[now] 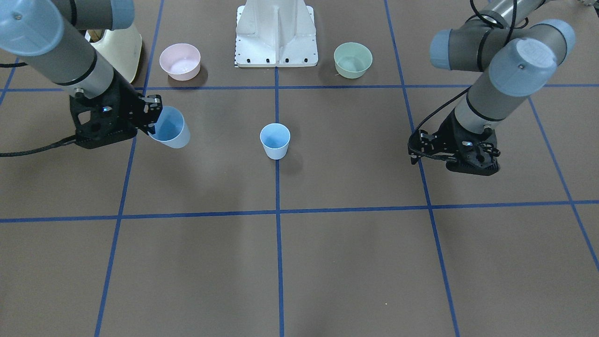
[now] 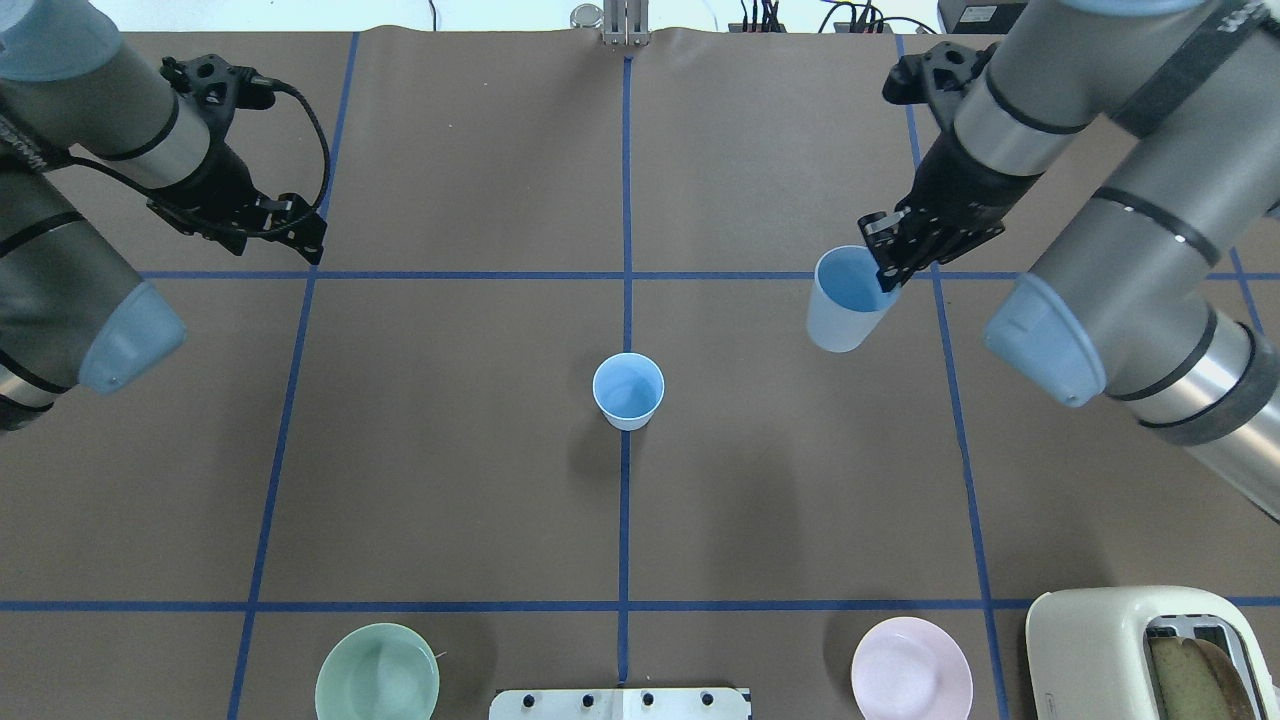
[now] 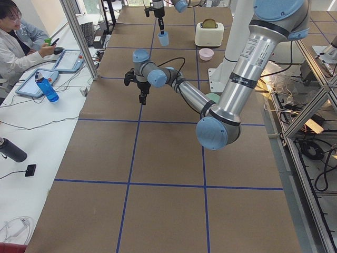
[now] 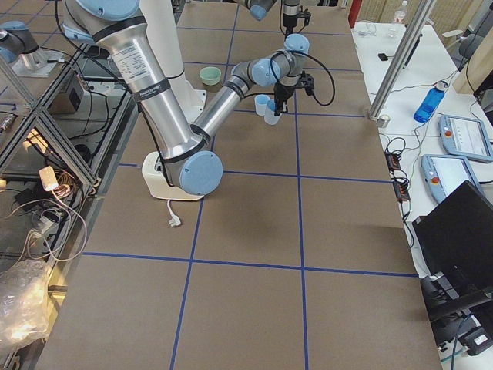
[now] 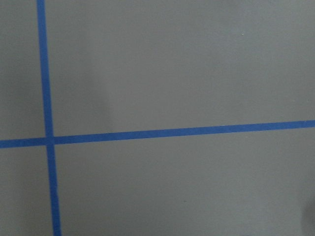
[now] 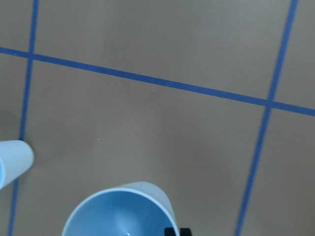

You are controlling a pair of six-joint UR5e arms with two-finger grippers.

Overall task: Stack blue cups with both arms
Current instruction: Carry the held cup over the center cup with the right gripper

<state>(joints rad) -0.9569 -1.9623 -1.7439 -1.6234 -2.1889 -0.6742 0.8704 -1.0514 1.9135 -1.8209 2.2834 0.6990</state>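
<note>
Closest to the right wrist camera is the held cup point(image 6: 118, 211), big and blue at the bottom of that view; the right gripper point(image 2: 884, 258) pinches its rim tight; the cup hangs tilted and looks lifted off the table point(image 2: 450, 500); in the overhead view it is right of the middle and a little higher up; the standing cup point(image 2: 628, 390) is upright in the middle, alone on the blue tape line point(image 2: 624, 520), well apart from the held cup; the left gripper point(image 2: 295, 230) is at the upper left, holding nothing; I cannot tell if its jaws are spread or closed; so I think the pick-up is done; carrying the held cup over and dropping it into the standing cup is left.
</note>
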